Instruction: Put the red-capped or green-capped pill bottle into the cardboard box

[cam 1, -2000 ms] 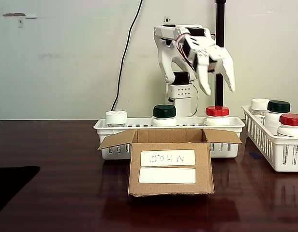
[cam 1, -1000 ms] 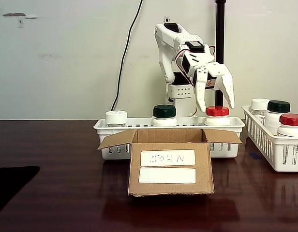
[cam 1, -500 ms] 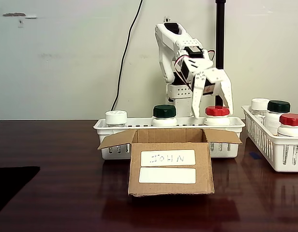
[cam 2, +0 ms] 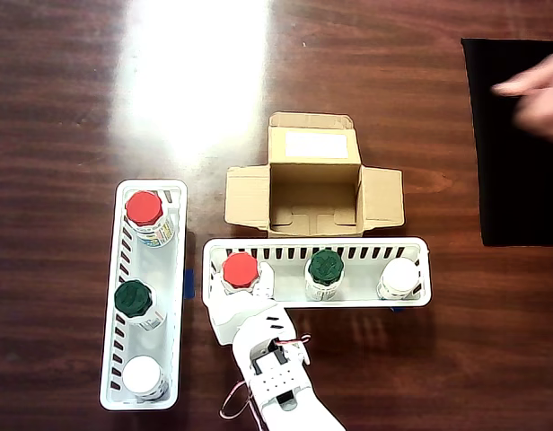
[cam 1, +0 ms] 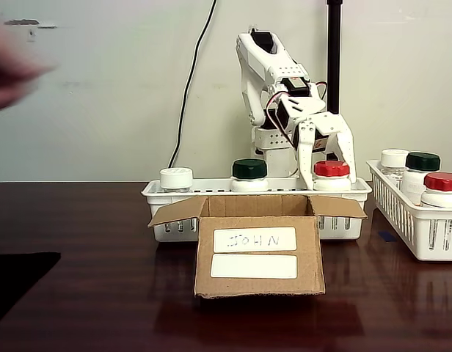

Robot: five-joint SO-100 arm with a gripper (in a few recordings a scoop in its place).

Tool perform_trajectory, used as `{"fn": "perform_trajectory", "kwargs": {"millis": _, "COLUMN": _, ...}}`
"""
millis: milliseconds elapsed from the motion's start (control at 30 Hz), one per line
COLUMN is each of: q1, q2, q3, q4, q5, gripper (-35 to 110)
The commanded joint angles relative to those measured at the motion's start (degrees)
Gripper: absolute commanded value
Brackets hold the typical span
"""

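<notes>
The red-capped pill bottle (cam 1: 331, 171) (cam 2: 241, 269) stands upright at one end of a long white slotted basket (cam 1: 175, 224) (cam 2: 312, 244). My white gripper (cam 1: 327, 163) (cam 2: 240, 289) is open and lowered over it, one finger on each side of the red cap. I cannot tell whether the fingers touch the cap. The cardboard box (cam 1: 255, 282) (cam 2: 248, 197) stands just in front of this basket with its flaps spread. Its inside is empty and two white labels face the fixed view.
In the same basket stand a green-capped bottle (cam 1: 249, 173) (cam 2: 326, 268) and a white-capped bottle (cam 1: 176, 178) (cam 2: 399, 277). A second basket (cam 1: 424, 227) (cam 2: 151, 184) holds three more bottles. A person's blurred hand (cam 1: 9, 73) (cam 2: 537, 90) hovers above a black mat (cam 2: 514, 180).
My gripper has come down from above the basket until its open fingers straddle the red cap. A person's hand has come into view.
</notes>
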Motion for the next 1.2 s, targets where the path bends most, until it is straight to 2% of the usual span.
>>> {"fn": "perform_trajectory", "kwargs": {"millis": 0, "q1": -0.2, "q2": -0.9, "q3": -4.0, "q4": -1.4, "q5": 1.1, "gripper": 14}}
{"fn": "perform_trajectory", "kwargs": {"millis": 100, "q1": -0.1, "q2": -1.6, "q3": -5.2, "q4": -1.4, "q5": 1.7, "gripper": -6}}
{"fn": "perform_trajectory", "kwargs": {"millis": 267, "q1": 0.4, "q2": -1.9, "q3": -6.4, "q4": -1.4, "q5": 2.8, "gripper": 3}}
{"fn": "perform_trajectory", "kwargs": {"millis": 400, "q1": 1.5, "q2": 2.0, "q3": -4.8, "q4": -0.7, "q5": 4.3, "gripper": 4}}
{"fn": "perform_trajectory", "kwargs": {"millis": 667, "q1": 2.3, "q2": 17.2, "q3": -2.5, "q4": 14.2, "q5": 4.5, "gripper": 7}}
{"fn": "perform_trajectory", "kwargs": {"millis": 767, "q1": 2.0, "q2": 24.5, "q3": -1.1, "q4": 20.5, "q5": 4.6, "gripper": 16}}
{"fn": "perform_trajectory", "kwargs": {"millis": 900, "q1": 2.6, "q2": 34.2, "q3": 1.3, "q4": 27.9, "q5": 7.8, "gripper": 41}}
{"fn": "perform_trajectory", "kwargs": {"millis": 1033, "q1": 3.0, "q2": 37.4, "q3": 2.3, "q4": 29.8, "q5": 7.3, "gripper": 60}}
{"fn": "perform_trajectory", "kwargs": {"millis": 1167, "q1": 2.6, "q2": 37.4, "q3": 1.8, "q4": 29.7, "q5": 6.5, "gripper": 66}}
